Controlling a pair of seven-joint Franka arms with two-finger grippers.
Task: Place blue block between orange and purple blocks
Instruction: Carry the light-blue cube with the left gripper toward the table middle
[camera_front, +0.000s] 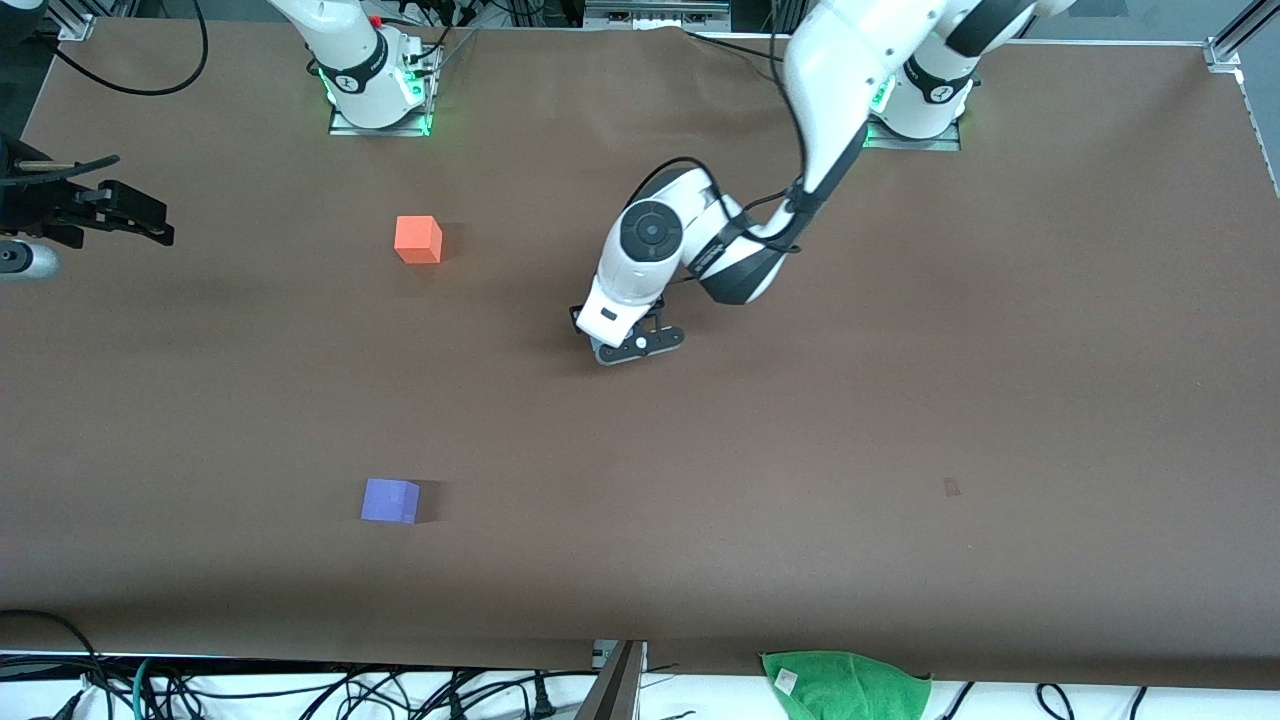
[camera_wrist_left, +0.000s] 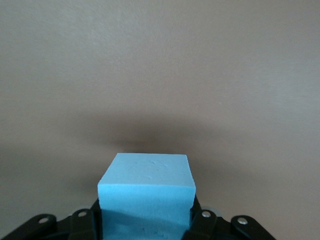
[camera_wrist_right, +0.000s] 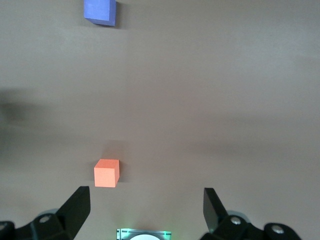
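The left gripper (camera_front: 628, 345) pinches the blue block (camera_wrist_left: 146, 187) low over bare table (camera_front: 900, 400), well apart from the orange block (camera_front: 418, 239) and purple block (camera_front: 390, 500); released here, it would miss the gap. The right gripper (camera_wrist_right: 145, 210) waits spread, high over the table near the orange block.

Brown matte table (camera_front: 900, 400) carries two cubes, well apart. Orange block (camera_front: 418, 239) sits toward the right arm's end, near that arm's base. Purple block (camera_front: 390, 500) lies at the same end, nearer the front camera.
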